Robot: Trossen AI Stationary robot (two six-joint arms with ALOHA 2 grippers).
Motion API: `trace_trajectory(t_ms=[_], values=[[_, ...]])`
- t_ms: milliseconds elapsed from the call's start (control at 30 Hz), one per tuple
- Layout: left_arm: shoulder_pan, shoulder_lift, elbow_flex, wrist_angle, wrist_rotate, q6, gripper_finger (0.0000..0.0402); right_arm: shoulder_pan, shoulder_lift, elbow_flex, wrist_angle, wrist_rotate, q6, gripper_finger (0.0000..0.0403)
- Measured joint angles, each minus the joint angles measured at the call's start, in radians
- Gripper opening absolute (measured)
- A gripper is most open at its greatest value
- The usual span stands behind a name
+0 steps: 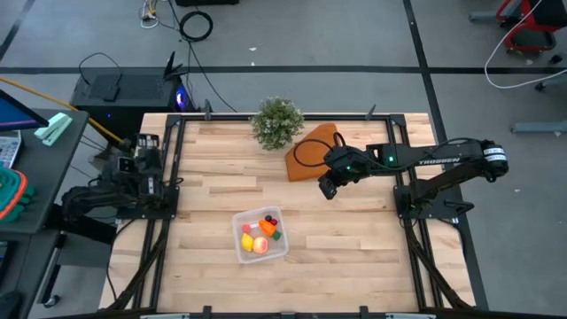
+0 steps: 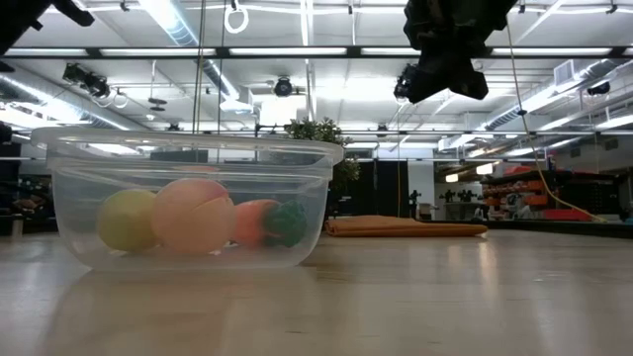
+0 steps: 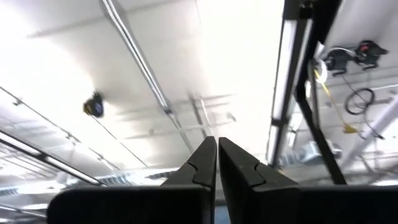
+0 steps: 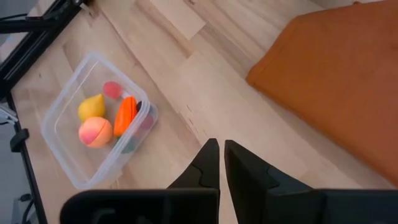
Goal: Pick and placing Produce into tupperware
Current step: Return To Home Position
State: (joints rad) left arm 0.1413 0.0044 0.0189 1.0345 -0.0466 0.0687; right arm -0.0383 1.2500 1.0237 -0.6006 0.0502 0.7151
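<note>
The tupperware sits on the tabletop near its front edge, about midway across. All the produce in view lies inside it. In the right wrist view the yellow lemon and the peach lie side by side along one wall. The orange carrot lies lengthwise just beside them, and a small red piece rests in the corner beyond the lemon. In the low view the lemon, peach and carrot line up behind the clear front wall, with the carrot's green top at the end of the row.

The right tool hangs over the tabletop to the right of the tupperware and farther back, with bare wood between the two. It is just at the near edge of the orange-brown wedge. The low view shows it high in the air, well above the container's rim. Its two fingers are drawn together with only a sliver of gap, and they hold nothing.

The left arm is folded at the left edge of the tabletop, well apart from the tupperware. The left tool points up at the ceiling, its fingers together and empty. A bushy green plant stands at the back edge of the tabletop, just beside the wedge.
</note>
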Motion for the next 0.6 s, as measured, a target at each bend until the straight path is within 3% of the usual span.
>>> trace_trajectory(t_ms=[267, 600], values=[[-0.023, 0.000, -0.010, -0.090, 0.046, -0.101, 0.0006, 0.000, 0.000, 0.000, 0.000, 0.000, 0.019, 0.0000], [-0.113, 0.000, -0.010, -0.132, 0.023, -0.036, 0.0005, 0.000, 0.000, 0.000, 0.000, 0.000, 0.015, 0.0000]])
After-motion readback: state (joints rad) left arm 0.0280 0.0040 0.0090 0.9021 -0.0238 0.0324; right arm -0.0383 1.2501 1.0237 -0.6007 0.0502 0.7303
